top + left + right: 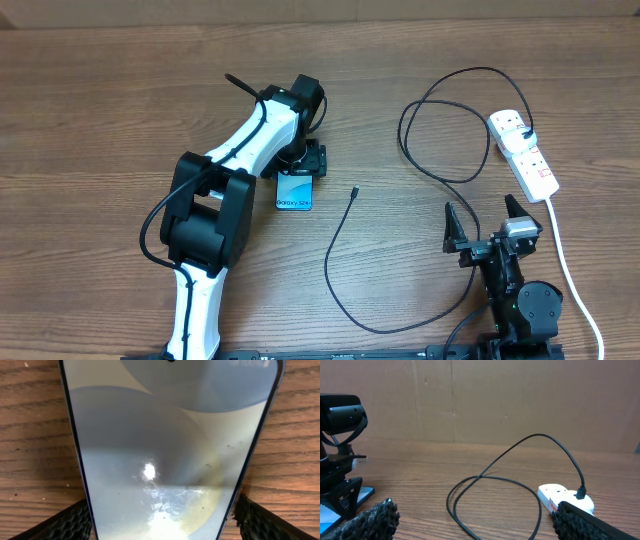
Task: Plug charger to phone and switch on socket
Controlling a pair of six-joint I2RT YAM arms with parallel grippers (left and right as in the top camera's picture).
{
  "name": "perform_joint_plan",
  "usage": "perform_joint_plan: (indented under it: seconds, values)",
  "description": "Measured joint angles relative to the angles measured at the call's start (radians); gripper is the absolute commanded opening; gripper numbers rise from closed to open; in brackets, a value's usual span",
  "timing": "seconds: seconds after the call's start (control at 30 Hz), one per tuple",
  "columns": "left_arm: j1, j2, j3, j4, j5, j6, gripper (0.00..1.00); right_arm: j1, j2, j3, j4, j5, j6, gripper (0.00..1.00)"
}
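Observation:
The phone (295,193) lies flat on the table, blue screen up, "Galaxy S24" end toward the front. My left gripper (302,162) sits over its far end, a finger against each long edge; the phone fills the left wrist view (160,450). The charger cable (338,262) lies looped, its connector tip (354,190) free on the wood right of the phone. Its plug (527,134) sits in the socket strip (527,158) at the right. My right gripper (484,222) is open and empty near the front, and the cable loop (495,482) and strip (563,498) lie ahead of it.
The strip's thick white cord (572,275) runs toward the front right edge, close beside my right arm. A brown cardboard wall (520,400) stands behind the table. My left arm (225,185) stretches diagonally across the left half.

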Motion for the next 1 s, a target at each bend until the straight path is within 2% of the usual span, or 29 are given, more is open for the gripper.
perform_joint_plan:
  seconds: [0.3, 0.5, 1.0]
  values:
    - [0.0, 0.0, 0.0, 0.0, -0.003, 0.036, 0.85, 0.0, 0.0, 0.0, 0.0, 0.0, 0.0, 1.0]
    - [-0.002, 0.0, 0.0, 0.0, -0.004, 0.05, 0.77, 0.0, 0.0, 0.0, 0.0, 0.001, 0.0, 1.0]
    - [-0.006, 0.0, 0.0, 0.003, -0.006, 0.053, 0.77, 0.0, 0.0, 0.0, 0.0, 0.0, 0.0, 1.0]
